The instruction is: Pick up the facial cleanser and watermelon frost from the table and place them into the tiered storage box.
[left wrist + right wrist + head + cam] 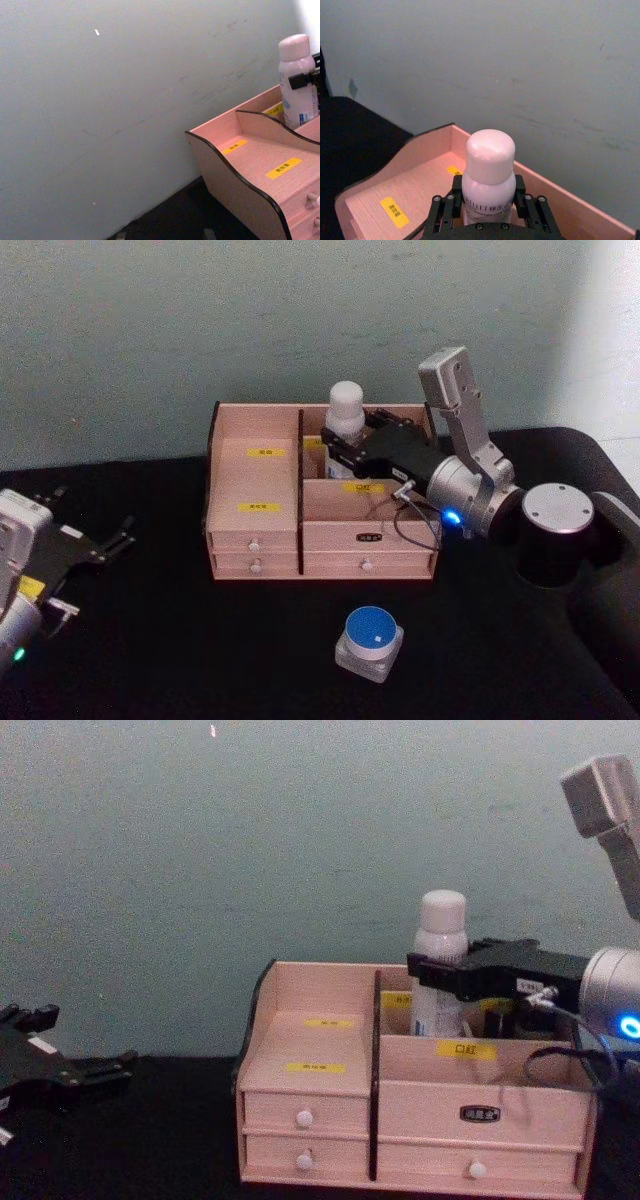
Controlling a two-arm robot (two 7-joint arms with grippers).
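Right gripper [338, 447] clamps the tall white round-capped bottle [346, 405] upright in the pink wooden organiser's [250, 480] rear right compartment; left gripper [122, 538] idles, fingers splayed.

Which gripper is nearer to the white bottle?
Right. The right gripper holds the bottle between its fingers at the box's rear; the left gripper is far off, low over the table's left side.
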